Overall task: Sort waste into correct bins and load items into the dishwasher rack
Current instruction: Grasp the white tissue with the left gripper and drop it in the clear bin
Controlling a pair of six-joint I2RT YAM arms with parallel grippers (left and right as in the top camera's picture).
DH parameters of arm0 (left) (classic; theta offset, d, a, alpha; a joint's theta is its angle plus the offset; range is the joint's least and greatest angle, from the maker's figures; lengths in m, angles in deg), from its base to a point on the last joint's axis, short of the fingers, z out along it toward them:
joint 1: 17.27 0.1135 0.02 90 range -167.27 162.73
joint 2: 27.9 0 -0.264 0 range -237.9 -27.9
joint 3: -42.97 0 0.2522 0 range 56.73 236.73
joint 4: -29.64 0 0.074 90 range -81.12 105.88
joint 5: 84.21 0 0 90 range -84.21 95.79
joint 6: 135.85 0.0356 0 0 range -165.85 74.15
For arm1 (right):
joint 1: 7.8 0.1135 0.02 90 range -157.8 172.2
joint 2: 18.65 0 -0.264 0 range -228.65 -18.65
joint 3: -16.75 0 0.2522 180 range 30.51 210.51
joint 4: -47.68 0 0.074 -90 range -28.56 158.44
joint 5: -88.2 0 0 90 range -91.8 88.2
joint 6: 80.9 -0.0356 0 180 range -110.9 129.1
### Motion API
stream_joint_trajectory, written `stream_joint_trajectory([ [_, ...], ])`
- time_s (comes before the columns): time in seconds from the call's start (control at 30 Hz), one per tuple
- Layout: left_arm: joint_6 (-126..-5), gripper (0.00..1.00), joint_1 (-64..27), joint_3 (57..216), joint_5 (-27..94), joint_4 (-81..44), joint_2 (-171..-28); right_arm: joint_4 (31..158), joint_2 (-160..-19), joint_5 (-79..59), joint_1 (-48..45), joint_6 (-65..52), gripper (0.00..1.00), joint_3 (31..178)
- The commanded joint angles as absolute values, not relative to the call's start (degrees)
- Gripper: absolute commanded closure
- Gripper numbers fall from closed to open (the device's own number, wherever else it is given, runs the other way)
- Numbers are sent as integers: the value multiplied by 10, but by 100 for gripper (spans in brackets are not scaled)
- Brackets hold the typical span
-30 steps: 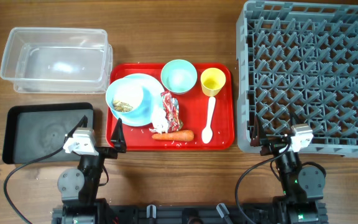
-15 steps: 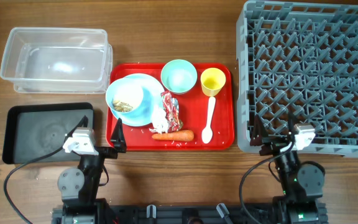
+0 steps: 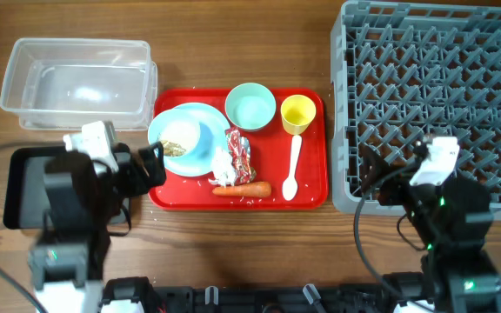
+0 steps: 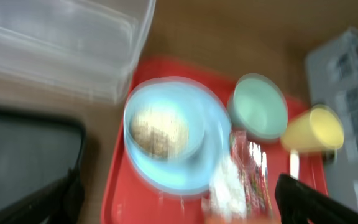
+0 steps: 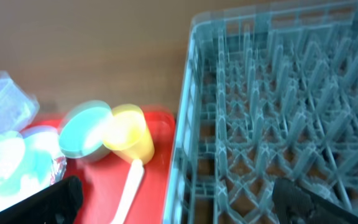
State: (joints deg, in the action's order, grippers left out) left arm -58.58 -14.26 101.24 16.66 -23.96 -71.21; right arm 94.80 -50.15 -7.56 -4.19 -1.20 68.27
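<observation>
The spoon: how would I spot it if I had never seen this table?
Find the red tray in the middle of the table. On its right side, seen from above, just below the yellow cup, lies the spoon. It is the only long, thin white thing there; the carrot to its left is orange.

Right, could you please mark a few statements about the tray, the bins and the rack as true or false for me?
1. The dishwasher rack holds no dishes. True.
2. The carrot lies in the clear tub. False: it lies on the red tray.
3. The yellow cup stands beside the pale green bowl. True.
4. The white spoon is in the black tray. False: it is on the red tray too.
</observation>
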Motion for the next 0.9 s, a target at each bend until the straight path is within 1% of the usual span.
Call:
stream_joint_trajectory([
  [0.0,-587,0,-146,1156,184,-372,-833,1035,-589,-73,-40,24,0,768],
  [0.07,-587,0,-146,1202,181,-435,-882,1081,-641,-74,-40,31,0,802],
  [0.13,-585,0,-145,1206,182,-441,-909,1095,-668,-70,-40,31,0,809],
  [0.33,-586,0,-150,1206,185,-393,-937,1096,-676,-21,-40,30,0,809],
  [0.5,-586,0,-238,1206,172,-337,-987,1095,-676,-22,-40,29,0,809],
  [0.6,-588,0,-310,1206,134,-320,-1054,1095,-676,-22,-40,30,1,809],
  [0.63,-588,2,-324,1206,132,-318,-1072,1095,-676,-22,-40,29,0,809],
  [0.67,-588,6,-340,1206,132,-314,-1099,1095,-676,-22,-40,29,0,809],
  [0.73,-588,18,-368,1206,132,-302,-1148,1095,-676,-22,-40,29,0,809],
  [0.77,-588,22,-379,1206,132,-296,-1169,1095,-676,-22,-40,29,0,809],
  [0.8,-588,25,-390,1206,125,-286,-1198,1095,-676,-22,-40,29,0,809],
  [0.87,-588,27,-399,1206,114,-282,-1236,1095,-676,-22,-40,29,0,809],
])
